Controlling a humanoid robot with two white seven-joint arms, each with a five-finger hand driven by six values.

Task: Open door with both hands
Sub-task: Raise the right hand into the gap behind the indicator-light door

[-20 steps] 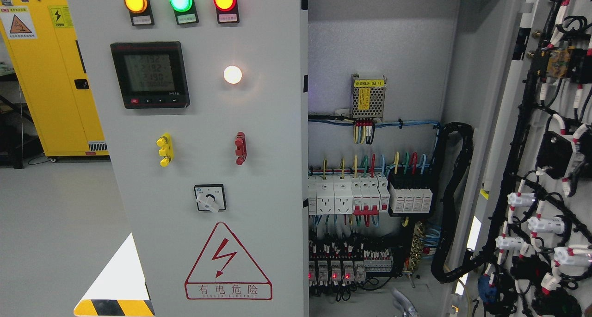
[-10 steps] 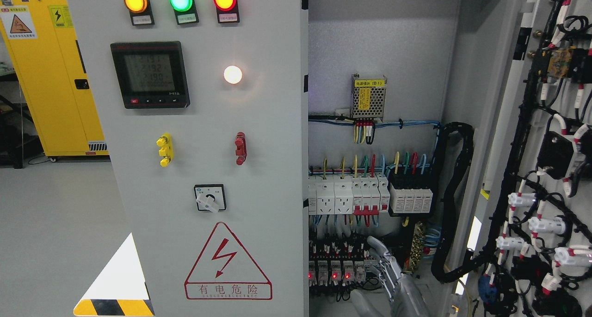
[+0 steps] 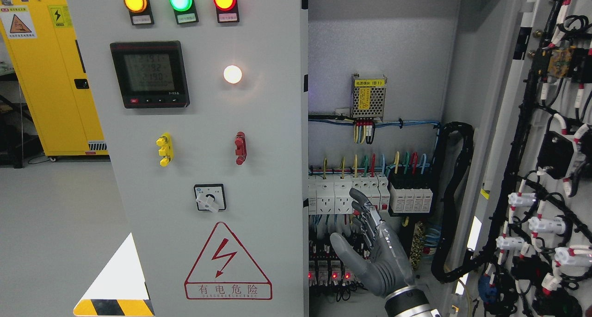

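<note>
So the right hand [image 3: 370, 247] was up in the open half of the cabinet, fingers [image 3: 365, 210] stretched out straight and a bit spread, thumb out to the side, holding nothing. The door that's left to deal with, the closed left door [image 3: 208, 169] with the meter [image 3: 150, 74] and the warning triangle [image 3: 227, 261], sat just to the hand's left, its free vertical edge running top to bottom right beside the thumb. Only that hand was in view, so it's the nearer one by default. Directly behind it were the breakers [image 3: 351, 194] and live wiring, which I'd guess is the thing to not bump. The right door [image 3: 555, 169] hung swung open, well off to the right.
</note>
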